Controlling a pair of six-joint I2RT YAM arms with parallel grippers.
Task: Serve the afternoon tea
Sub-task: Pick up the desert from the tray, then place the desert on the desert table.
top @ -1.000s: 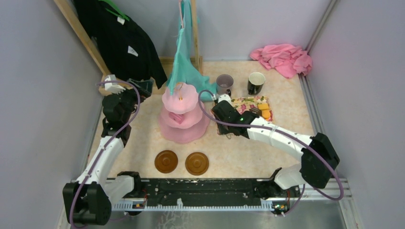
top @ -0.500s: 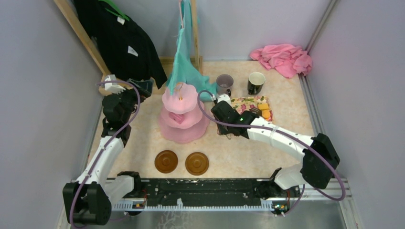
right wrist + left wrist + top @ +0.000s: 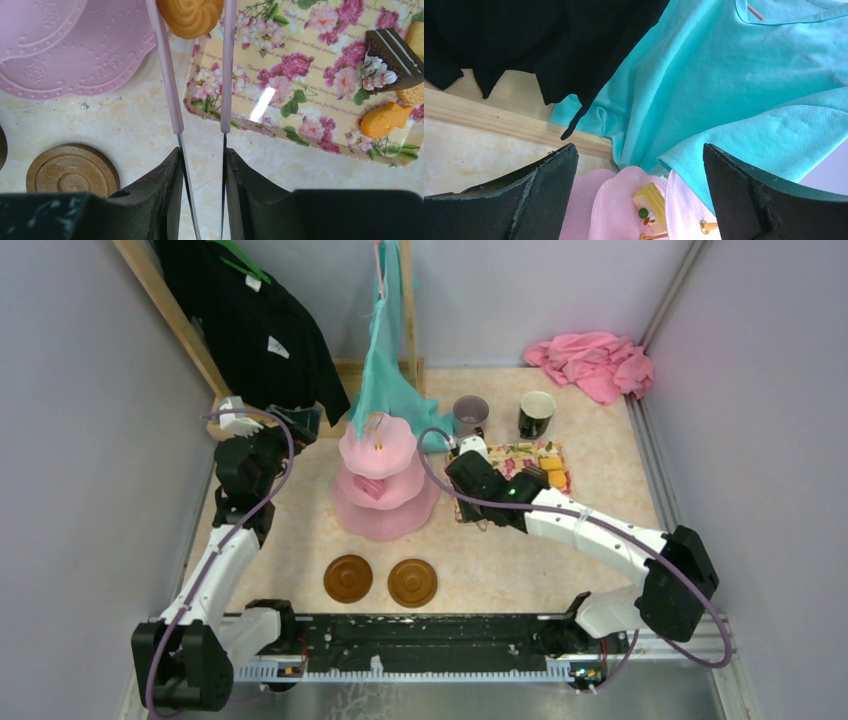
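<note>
The right arm reaches forward and left over the table. The right gripper [image 3: 202, 156] squeezes pink tongs [image 3: 170, 90], whose tips pinch an orange cake [image 3: 190, 17] at the tray's [image 3: 300, 95] left edge, just beside the stand [image 3: 75, 55]. The tongs run straight out from the fingers. A brown cake [image 3: 387, 60] lies on the tray, a disc [image 3: 72, 170] beside the tongs, and two mugs [image 3: 470, 415] behind. The left gripper [image 3: 639, 150] is raised, fingers spread wide and empty, facing teal fabric [image 3: 749, 75] above the stand's yellow cake [image 3: 650, 200]
</note>
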